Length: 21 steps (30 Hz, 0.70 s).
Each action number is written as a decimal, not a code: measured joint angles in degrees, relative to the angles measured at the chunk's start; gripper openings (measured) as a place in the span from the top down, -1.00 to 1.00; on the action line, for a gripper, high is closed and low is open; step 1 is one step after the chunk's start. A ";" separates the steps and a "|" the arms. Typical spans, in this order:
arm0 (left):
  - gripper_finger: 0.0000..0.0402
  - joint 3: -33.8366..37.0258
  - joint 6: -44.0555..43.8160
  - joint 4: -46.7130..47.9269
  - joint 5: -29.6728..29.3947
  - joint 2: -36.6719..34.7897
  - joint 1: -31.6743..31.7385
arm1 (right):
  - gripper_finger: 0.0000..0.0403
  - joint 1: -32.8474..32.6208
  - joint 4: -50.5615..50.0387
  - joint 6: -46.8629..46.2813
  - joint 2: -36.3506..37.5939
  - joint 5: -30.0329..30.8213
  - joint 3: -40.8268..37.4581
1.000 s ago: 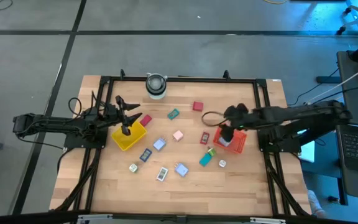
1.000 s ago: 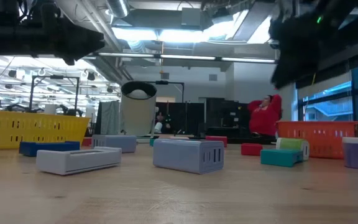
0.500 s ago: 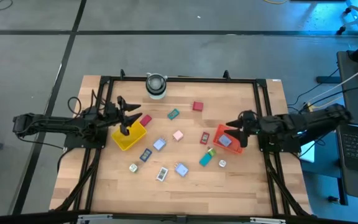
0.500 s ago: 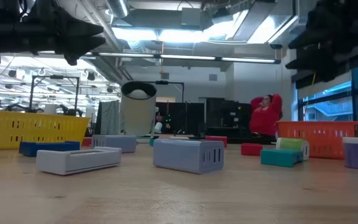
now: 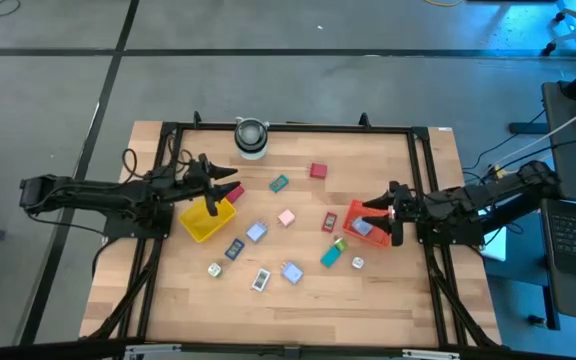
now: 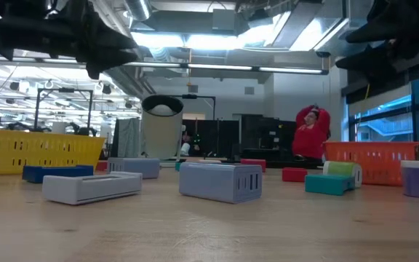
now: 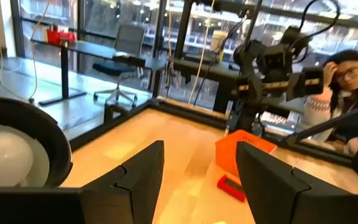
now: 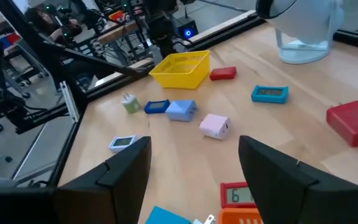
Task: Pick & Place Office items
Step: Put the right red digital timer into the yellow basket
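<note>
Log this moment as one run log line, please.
left gripper: open, empty, over yellow tray | right gripper: open, empty, over red-orange tray | office items: scattered on table

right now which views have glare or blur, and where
Low view: ceiling lights blow out, arms silhouetted; nearest white piece soft. Left wrist view: bright windows, the hand dark and blurred. High view: evenly lit, blue glow at the top right corner.

Two dark jointed arms (black cables looped alongside), blocky black jaws.
</note>
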<state>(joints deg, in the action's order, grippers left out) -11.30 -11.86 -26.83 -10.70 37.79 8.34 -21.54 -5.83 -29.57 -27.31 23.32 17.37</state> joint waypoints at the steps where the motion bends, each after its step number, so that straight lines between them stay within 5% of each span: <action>1: 0.02 -0.03 0.01 0.03 0.00 0.59 0.00 | -0.21 -0.28 -0.02 -0.23 -0.06 0.06 0.00; 10: 0.02 -0.03 0.11 -0.15 -0.15 2.03 0.00 | -0.21 -1.22 -1.32 -4.27 -3.58 1.85 1.58; 21: 0.02 -0.03 0.81 -0.39 -0.16 2.03 0.02 | -0.22 2.70 -30.09 0.14 -21.99 7.13 23.81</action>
<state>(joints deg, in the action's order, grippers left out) -11.33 -11.05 -27.22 -10.86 39.81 8.36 -18.84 -35.92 -29.43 -49.30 30.45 41.17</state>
